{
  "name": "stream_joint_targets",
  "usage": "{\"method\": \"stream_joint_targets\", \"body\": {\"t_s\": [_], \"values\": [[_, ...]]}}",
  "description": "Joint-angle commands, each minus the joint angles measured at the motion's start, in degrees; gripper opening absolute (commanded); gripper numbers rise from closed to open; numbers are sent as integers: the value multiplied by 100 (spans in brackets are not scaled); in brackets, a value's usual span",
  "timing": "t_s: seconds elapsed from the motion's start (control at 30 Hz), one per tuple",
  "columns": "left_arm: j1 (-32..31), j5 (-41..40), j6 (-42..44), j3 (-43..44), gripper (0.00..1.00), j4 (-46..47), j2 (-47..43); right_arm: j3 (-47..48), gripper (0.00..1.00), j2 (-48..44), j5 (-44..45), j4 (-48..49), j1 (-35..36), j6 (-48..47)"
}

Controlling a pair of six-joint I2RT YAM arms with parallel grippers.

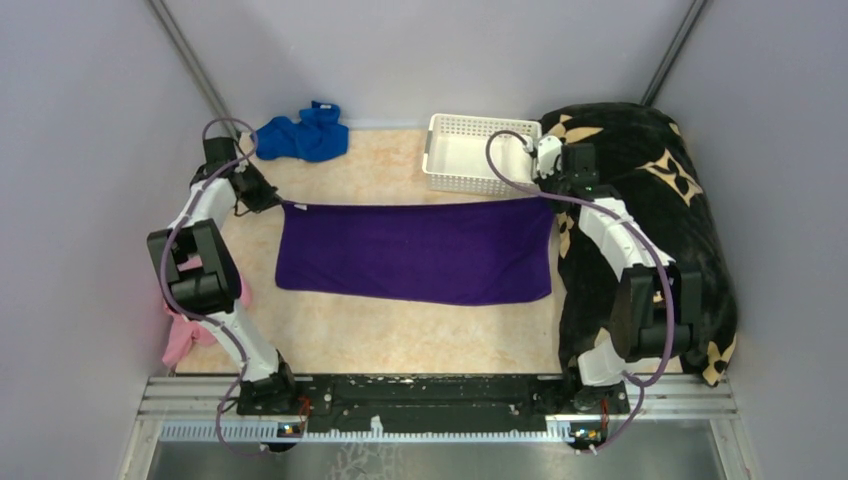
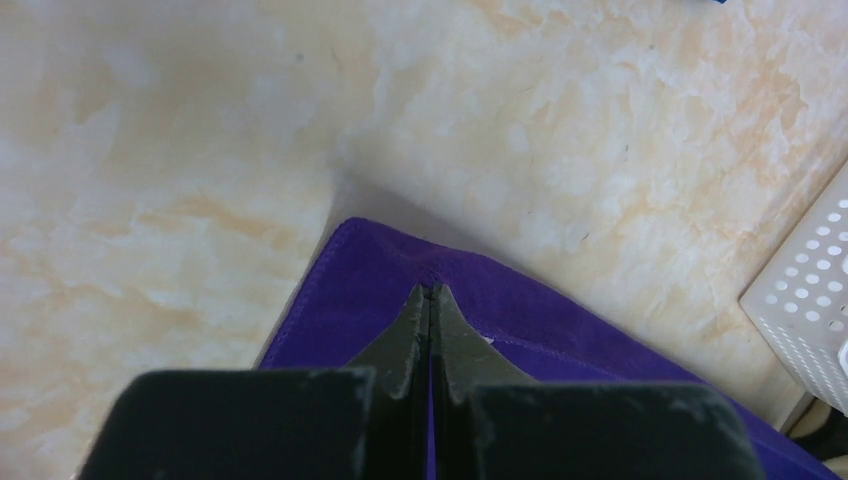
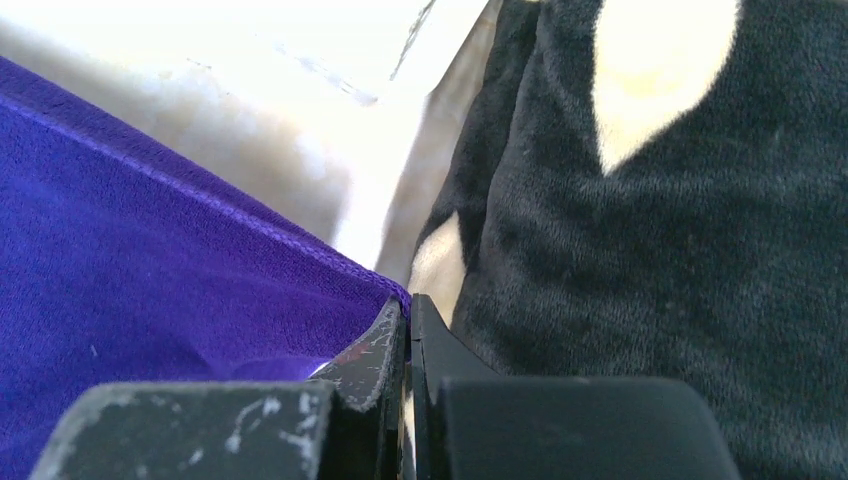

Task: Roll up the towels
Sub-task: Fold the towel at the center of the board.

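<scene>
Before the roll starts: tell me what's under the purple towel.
Around the purple towel mostly the bare marbled table shows, with the black blanket at its right edge. The spread cloth lies flat, with no bulges, but covers whatever is beneath. Both grippers pinch its far corners: left, right.

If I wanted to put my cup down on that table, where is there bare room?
Bare marble shows between the purple towel and the arm bases, and between the blue towel and the white basket. The right side is crowded: the black blanket covers it.
</scene>
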Motion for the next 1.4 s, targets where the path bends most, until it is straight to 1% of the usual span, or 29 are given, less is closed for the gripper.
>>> {"method": "stream_joint_targets", "body": {"t_s": [0.0, 0.2, 0.3, 0.37, 0.5, 0.63, 0.8, 0.9, 1.0, 1.13, 1.37], "values": [[188, 107, -71, -347, 0, 214, -517, -185, 0, -622, 51, 194, -82, 89], [600, 315, -286, -795, 0, 317, -1222, -728, 0, -1244, -39, 395, -78, 95], [752, 422, -389, -892, 0, 609, -1459, -993, 0, -1454, -155, 855, -78, -60], [762, 571, -416, -681, 0, 659, -1405, -962, 0, -1432, -337, 1205, -73, -191], [762, 944, -501, -226, 0, 566, -1120, -712, 0, -1061, -422, 1543, -78, -316], [762, 894, -364, -254, 0, 592, -978, -717, 0, -783, -567, 1868, -78, -493], [805, 815, -272, -311, 0, 716, -903, -1005, 0, -670, -626, 2449, -76, -605], [806, 893, -293, -181, 0, 582, -819, -1075, 0, -662, -646, 2403, -78, -727], [821, 808, -286, -310, 0, 450, -923, -1190, 0, -825, -725, 2219, -78, -774], [903, 723, -364, -755, 0, 484, -1327, -1538, 0, -1223, -715, 2136, -78, -640], [1049, 577, -512, -1603, 0, 642, -2067, -1849, 0, -1681, -460, 1513, -78, -249]]}}
